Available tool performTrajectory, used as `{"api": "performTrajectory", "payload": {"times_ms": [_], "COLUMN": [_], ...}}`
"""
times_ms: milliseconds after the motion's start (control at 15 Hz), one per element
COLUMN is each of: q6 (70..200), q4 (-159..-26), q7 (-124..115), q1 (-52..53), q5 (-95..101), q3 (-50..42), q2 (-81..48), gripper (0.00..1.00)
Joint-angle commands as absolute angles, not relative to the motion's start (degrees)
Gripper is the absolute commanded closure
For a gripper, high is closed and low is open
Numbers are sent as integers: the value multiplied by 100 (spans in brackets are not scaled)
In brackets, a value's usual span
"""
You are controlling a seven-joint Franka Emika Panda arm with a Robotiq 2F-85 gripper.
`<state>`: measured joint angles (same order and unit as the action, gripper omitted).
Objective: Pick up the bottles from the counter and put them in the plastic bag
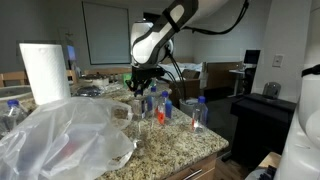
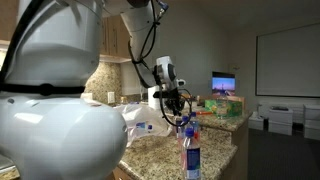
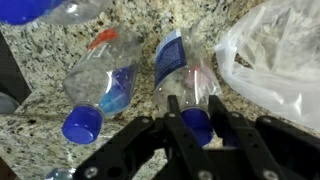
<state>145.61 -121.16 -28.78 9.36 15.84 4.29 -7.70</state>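
- Your jaws are shut on the neck of a small clear plastic bottle with a blue cap and a blue-and-white label (image 3: 180, 75). It stands upright on the speckled beige-brown granite table (image 3: 35, 70).
- Its long axis runs straight down from the jaws, cap nearest them. Expect the body to hang below the grip when you lift.
- The large crinkled translucent whitish plastic bag (image 3: 272, 50) lies just beside that bottle, on the right of the wrist view. Your carry goes that way.
- A second clear blue-capped bottle with a reddish mark (image 3: 105, 85) stands on the opposite side, near but apart.
- In an exterior view the bag (image 1: 60, 135) sits crumpled on the table. You cannot tell what is inside it or where its mouth opens.
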Motion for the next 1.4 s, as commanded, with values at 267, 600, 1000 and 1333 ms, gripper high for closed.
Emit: {"api": "performTrajectory", "payload": {"times_ms": [267, 600, 1000, 1333], "q6": [14518, 13991, 12531, 12141], "q4": [-12163, -12281, -12140, -12239], "q7": [-2846, -1919, -2119, -1486], "q1": [964, 830, 827, 849], "q5": [1621, 532, 969, -280], "q3": [392, 520, 508, 578], "q2": [-662, -282, 252, 319], "gripper": [91, 90, 90, 90]}}
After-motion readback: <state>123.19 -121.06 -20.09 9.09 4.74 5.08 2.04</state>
